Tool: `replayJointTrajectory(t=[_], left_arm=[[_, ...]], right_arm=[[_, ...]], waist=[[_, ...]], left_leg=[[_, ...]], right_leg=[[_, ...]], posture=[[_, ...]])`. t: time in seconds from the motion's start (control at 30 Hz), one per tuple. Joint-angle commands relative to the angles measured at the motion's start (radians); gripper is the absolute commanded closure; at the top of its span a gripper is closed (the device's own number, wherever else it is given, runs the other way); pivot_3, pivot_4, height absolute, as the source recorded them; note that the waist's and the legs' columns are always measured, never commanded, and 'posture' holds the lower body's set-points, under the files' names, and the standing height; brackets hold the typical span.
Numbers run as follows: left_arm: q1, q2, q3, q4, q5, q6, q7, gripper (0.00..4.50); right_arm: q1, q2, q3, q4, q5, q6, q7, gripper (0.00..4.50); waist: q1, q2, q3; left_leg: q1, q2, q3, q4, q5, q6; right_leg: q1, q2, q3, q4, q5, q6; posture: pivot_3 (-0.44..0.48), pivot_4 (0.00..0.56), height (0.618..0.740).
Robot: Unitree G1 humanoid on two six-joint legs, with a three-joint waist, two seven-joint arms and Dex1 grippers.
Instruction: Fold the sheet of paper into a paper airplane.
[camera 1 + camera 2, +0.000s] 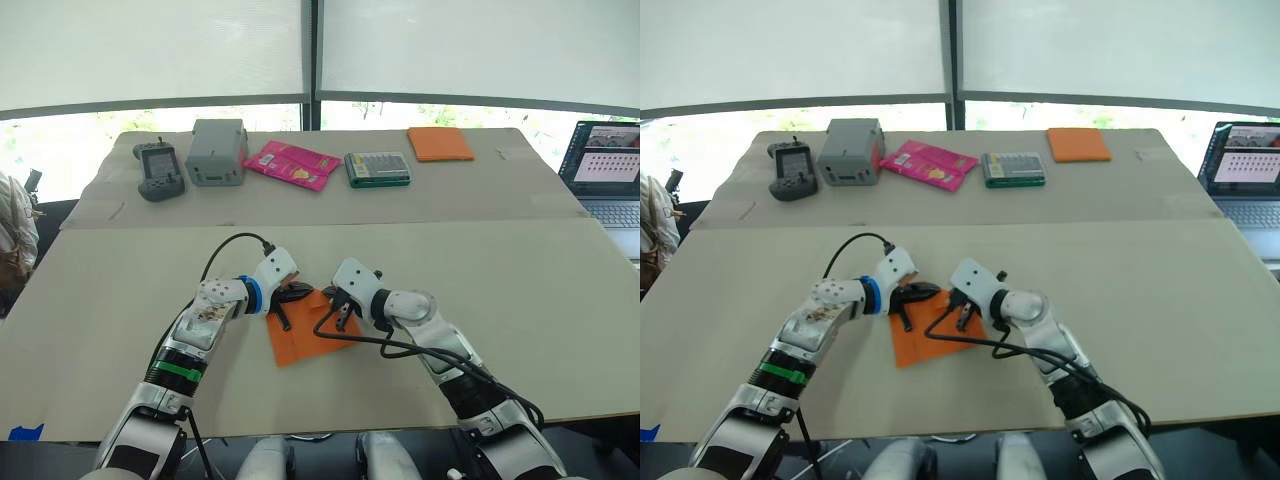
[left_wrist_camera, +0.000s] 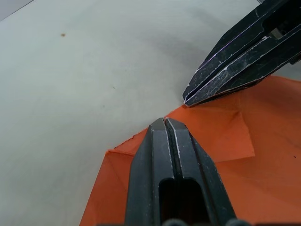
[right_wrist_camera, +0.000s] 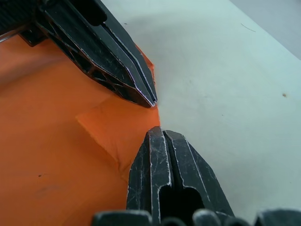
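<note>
Thin creased orange sheet of paper (image 1: 305,338), corner flap folded; both tools closed.

Sheet of paper (image 1: 305,338) on near table (image 1: 520,300), left pincer (image 2: 165,123) and right pincer (image 3: 159,133) meeting at its far corner

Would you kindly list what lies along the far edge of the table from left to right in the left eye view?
Handheld controller → grey box → pink packet → green case → orange pad → laptop.

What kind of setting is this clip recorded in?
Probably an office or lab workspace: a long table under big shaded windows, an open laptop at its side, and handheld devices along the far edge.
</note>
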Motion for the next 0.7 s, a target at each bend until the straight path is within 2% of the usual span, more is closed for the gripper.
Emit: replayJointTrajectory(t=[0.03,0.3,0.47,0.57,0.7], left_arm=[[0.011,0.008,-0.021,0.044,0.017,0.023,-0.007,4.5],[0.015,0.022,-0.024,0.045,0.02,0.005,-0.03,4.5],[0.019,0.022,-0.017,0.033,0.01,0.001,-0.04,4.5],[0.02,0.021,-0.016,0.03,0.01,-0.001,-0.044,4.5],[0.017,0.015,-0.01,0.021,0.004,0.004,-0.037,4.5]], right_arm=[[0.065,-0.046,-0.019,-0.039,0.0,0.05,-0.003,4.48],[0.221,-0.157,-0.071,-0.199,0.012,0.056,-0.013,4.48],[0.156,-0.128,-0.127,-0.237,0.065,-0.052,-0.029,4.48],[0.124,-0.111,-0.115,-0.243,0.078,-0.089,-0.026,4.48],[0.071,-0.052,-0.028,-0.145,0.066,-0.08,0.002,4.48]], waist=[[0.001,0.0,-0.001],[0.001,-0.001,-0.003],[0.0,-0.001,-0.003],[-0.001,-0.001,-0.003],[-0.002,-0.001,-0.003]], left_leg=[[0.0,0.0,0.0,0.0,0.0,0.0],[0.001,0.0,0.0,0.0,0.0,0.0],[0.001,0.0,0.0,0.0,0.0,0.0],[0.0,0.0,0.0,0.0,0.0,0.0],[0.0,0.0,0.0,0.0,0.0,0.0]], right_leg=[[0.0,0.0,0.0,0.0,0.0,0.0],[0.002,0.0,0.0,-0.001,0.0,0.001],[0.002,0.0,0.0,-0.001,-0.001,0.001],[0.001,0.001,0.0,-0.001,0.0,0.001],[0.001,0.001,0.0,-0.001,0.0,0.001]], posture=[[0.0,0.15,0.74],[0.0,0.15,0.74],[0.0,0.15,0.74],[0.0,0.15,0.74],[0.0,0.15,0.74]])
